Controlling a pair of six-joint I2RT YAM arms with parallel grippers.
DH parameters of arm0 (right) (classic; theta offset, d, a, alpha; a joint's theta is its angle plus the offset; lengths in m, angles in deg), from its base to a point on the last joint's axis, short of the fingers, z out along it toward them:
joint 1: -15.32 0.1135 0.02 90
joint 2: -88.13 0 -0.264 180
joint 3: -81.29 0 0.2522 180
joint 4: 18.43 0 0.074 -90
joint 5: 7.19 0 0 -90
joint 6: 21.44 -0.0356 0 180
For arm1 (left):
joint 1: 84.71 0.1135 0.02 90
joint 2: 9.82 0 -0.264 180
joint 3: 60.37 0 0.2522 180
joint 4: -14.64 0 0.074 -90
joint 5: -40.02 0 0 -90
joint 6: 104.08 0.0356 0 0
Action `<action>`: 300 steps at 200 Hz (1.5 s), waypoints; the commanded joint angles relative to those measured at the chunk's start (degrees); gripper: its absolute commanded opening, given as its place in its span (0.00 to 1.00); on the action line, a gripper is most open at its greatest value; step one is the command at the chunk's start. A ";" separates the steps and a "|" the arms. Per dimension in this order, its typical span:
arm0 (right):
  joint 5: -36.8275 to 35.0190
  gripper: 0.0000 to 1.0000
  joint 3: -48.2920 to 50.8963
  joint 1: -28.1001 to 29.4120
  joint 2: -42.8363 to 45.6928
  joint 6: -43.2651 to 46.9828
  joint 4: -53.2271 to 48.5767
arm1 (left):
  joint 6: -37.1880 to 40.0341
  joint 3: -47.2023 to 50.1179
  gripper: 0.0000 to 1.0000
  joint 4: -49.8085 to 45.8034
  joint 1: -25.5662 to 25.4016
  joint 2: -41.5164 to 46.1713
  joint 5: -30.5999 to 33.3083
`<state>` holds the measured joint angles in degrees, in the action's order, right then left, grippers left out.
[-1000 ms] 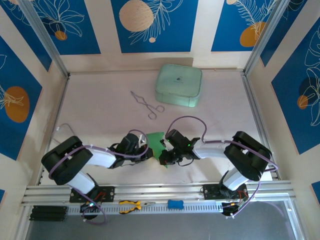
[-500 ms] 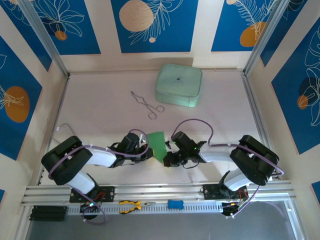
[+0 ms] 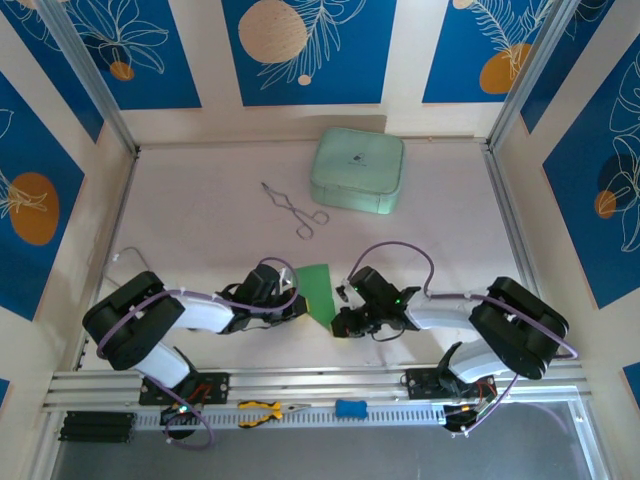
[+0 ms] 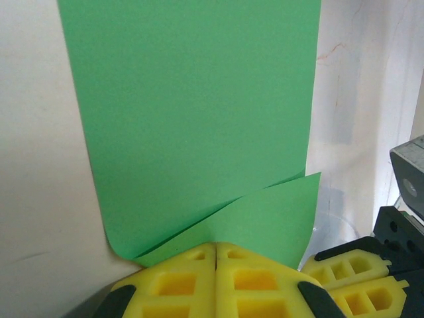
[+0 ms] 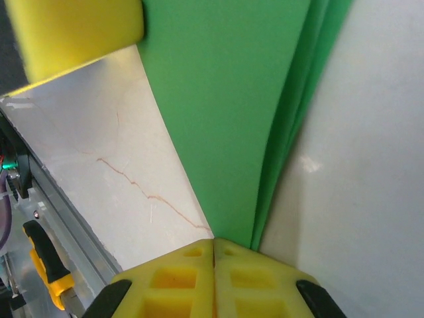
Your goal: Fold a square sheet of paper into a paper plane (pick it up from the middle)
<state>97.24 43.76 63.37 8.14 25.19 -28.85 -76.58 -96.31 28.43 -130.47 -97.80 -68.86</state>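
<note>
arms stretched low, left hand (image 3: 295,302) pinching green paper (image 3: 318,285), right hand (image 3: 337,320) clamped on its near corner

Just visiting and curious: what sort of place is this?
Likely a robotics test booth: left arm and right arm bolted to a metal rail, blue patterned panels walling in the table, pliers by the rail.

No readable text anywhere; the pale mint-green rounded case (image 3: 358,171) carries a small dark mark on its lid, illegible.
</note>
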 commanded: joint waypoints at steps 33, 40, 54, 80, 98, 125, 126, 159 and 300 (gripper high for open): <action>1.21 0.09 0.68 -0.68 5.34 -1.32 -6.61 | 1.59 -0.63 0.00 -3.92 -0.32 -3.34 2.15; 0.85 0.09 0.12 -0.72 6.61 -1.18 -7.72 | 1.69 -0.68 0.00 -4.08 -0.30 -3.25 2.13; 0.68 0.08 -1.13 -0.72 8.57 -1.09 -8.60 | 1.82 -0.71 0.00 -4.17 -0.32 -3.16 2.13; 1.43 0.09 -3.47 -0.72 7.52 -1.34 -6.45 | 2.01 -0.77 0.00 -4.30 -0.31 -3.16 2.13; 2.61 0.09 -5.34 -0.59 3.93 -1.73 -3.95 | 2.02 -0.80 0.00 -4.31 -0.30 -3.16 2.09; 2.31 0.09 -9.22 -0.68 -2.41 -0.85 -3.44 | 2.05 -0.82 0.00 -4.24 -0.32 -3.31 1.92; 2.33 0.08 -9.38 -0.68 -2.61 -0.80 -3.47 | 2.00 -0.79 0.00 -4.25 -0.31 -3.32 1.91; 1.84 0.09 -11.43 -1.15 -7.64 -0.57 -4.28 | 2.25 -1.03 0.00 -4.42 -0.35 -3.09 1.81; -0.24 0.04 -4.62 -3.67 -9.23 -4.79 -5.33 | 3.92 -7.45 0.00 -11.29 -2.00 3.80 0.99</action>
<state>99.39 37.33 60.18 0.25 21.27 -29.01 -71.75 -104.46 17.92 -130.99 -92.42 -68.29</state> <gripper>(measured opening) 0.063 0.064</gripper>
